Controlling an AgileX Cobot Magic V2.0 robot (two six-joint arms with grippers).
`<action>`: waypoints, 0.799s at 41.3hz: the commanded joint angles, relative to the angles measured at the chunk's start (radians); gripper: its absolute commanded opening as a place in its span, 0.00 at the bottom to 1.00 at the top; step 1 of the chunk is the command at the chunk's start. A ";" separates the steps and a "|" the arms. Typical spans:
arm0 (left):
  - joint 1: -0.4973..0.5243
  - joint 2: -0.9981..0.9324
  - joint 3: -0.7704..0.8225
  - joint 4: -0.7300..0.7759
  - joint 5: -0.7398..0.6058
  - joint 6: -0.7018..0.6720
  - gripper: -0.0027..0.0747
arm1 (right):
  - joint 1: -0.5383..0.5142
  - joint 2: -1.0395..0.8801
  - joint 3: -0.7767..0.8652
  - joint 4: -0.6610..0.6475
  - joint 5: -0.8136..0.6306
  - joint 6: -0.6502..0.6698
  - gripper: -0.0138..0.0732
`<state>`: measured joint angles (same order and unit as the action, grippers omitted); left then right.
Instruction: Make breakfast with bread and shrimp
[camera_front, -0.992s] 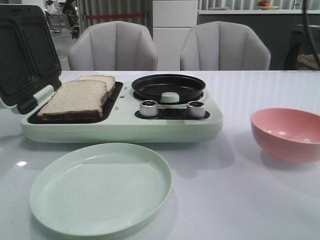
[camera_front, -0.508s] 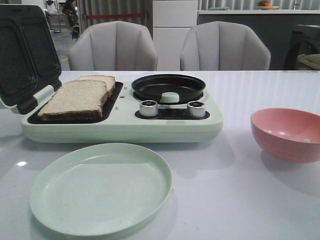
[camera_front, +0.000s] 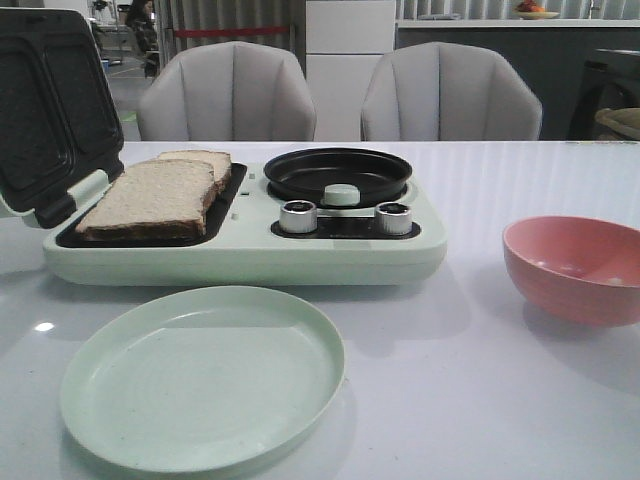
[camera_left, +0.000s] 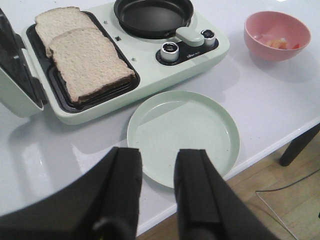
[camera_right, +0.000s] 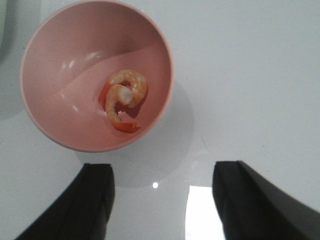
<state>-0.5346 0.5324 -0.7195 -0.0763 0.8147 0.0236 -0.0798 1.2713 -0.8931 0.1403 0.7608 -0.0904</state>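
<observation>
White table: shrimp in bowl (pink).

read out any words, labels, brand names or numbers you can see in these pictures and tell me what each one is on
No text can be read in any view.
Breakfast maker: a faint line of print sits below the two knobs on the dark control panel, too small and blurred to read.
Bread, green plate, pink bowl and shrimp: no markings.
</observation>
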 joint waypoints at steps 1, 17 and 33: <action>-0.007 0.003 -0.028 -0.006 -0.077 -0.003 0.37 | -0.007 0.037 -0.030 0.010 -0.074 -0.015 0.76; -0.007 0.005 -0.024 0.007 -0.073 -0.004 0.37 | -0.007 0.094 -0.030 0.038 -0.076 -0.015 0.76; 0.079 0.147 -0.143 0.257 0.053 -0.169 0.37 | -0.007 0.054 -0.030 0.037 -0.071 -0.028 0.76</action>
<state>-0.4830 0.6493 -0.7946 0.1407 0.9128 -0.1270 -0.0798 1.3629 -0.8931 0.1729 0.7210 -0.1072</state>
